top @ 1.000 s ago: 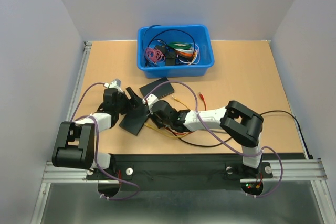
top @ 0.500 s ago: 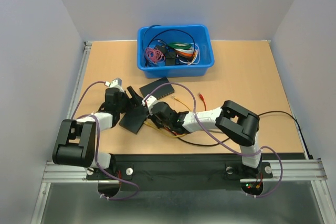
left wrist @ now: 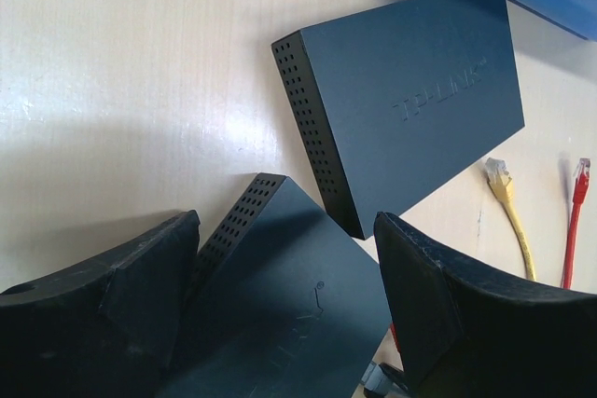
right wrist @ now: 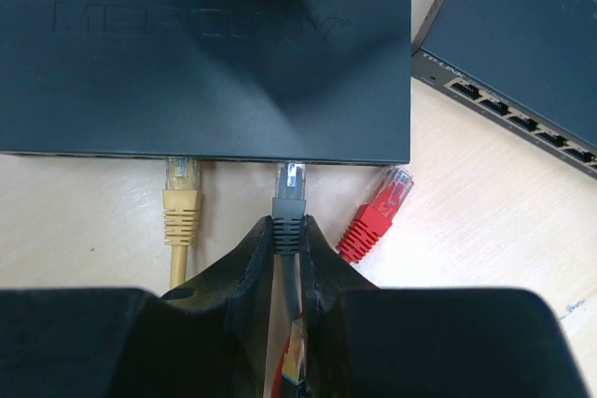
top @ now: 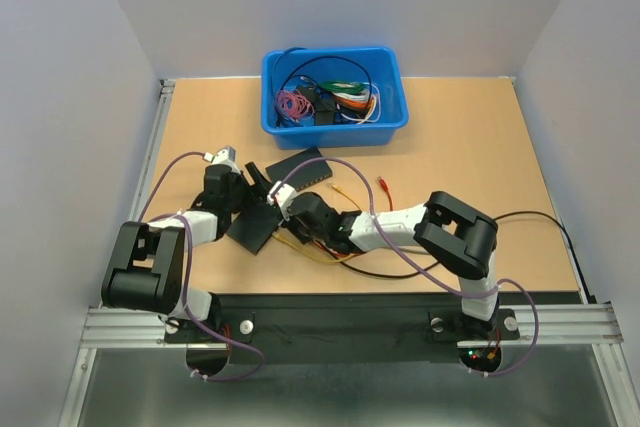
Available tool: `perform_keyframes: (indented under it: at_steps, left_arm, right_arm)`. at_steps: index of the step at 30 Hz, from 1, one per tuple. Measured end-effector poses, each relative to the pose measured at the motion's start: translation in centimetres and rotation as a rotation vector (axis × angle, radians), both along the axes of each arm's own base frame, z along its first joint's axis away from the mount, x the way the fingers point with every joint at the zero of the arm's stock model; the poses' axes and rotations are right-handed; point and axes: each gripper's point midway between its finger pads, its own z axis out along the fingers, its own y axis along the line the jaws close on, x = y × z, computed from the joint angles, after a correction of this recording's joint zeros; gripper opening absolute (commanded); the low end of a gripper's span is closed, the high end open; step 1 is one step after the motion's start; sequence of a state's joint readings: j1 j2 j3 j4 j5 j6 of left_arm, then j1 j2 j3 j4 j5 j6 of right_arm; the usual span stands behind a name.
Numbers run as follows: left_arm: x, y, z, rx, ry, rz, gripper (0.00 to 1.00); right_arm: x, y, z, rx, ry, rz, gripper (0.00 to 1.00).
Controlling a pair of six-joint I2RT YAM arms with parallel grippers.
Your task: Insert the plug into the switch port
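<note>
Fingers of the right gripper (right wrist: 287,228) were clenched on the grey plug (right wrist: 290,195). Its tip met the front edge of the Mercury switch (right wrist: 205,62), though whether it was seated could not be told. At that switch's same edge, a yellow plug (right wrist: 180,198) sat further left. A red plug (right wrist: 378,216) lay tilted by its right corner. The left gripper (left wrist: 284,249) was released, its jaws spread either side of the switch. A second switch (left wrist: 401,109) lay just beyond it.

My table (top: 480,162) carries a bin (top: 335,133) at the back, a far switch (left wrist: 410,109) and near switch (left wrist: 289,295) before it, with a yellow cable (left wrist: 511,216), red cable (left wrist: 572,226) and black cable (right wrist: 290,204) beside them.
</note>
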State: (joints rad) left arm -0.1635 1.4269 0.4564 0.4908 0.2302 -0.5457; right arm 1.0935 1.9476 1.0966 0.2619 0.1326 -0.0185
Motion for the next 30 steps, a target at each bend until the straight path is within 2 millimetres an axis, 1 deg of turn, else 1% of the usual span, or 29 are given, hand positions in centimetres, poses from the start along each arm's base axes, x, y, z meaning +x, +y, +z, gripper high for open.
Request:
perform_keyframes:
  at_steps: [16,25,30]
  left_arm:
    - [0.1,-0.2,-0.1,0.027,-0.007,-0.002,0.87]
    - [0.3,-0.1,-0.2,0.045,-0.019,0.016,0.87]
    - [0.2,0.3,-0.1,0.044,-0.042,0.055,0.87]
  right_arm:
    - [0.4,-0.1,0.1,0.016,0.027,0.045,0.0]
    - [1.8,-0.1,-0.1,0.055,0.034,0.064,0.0]
    - [2.3,0.2,-0.1,0.077,0.024,0.082,0.01]
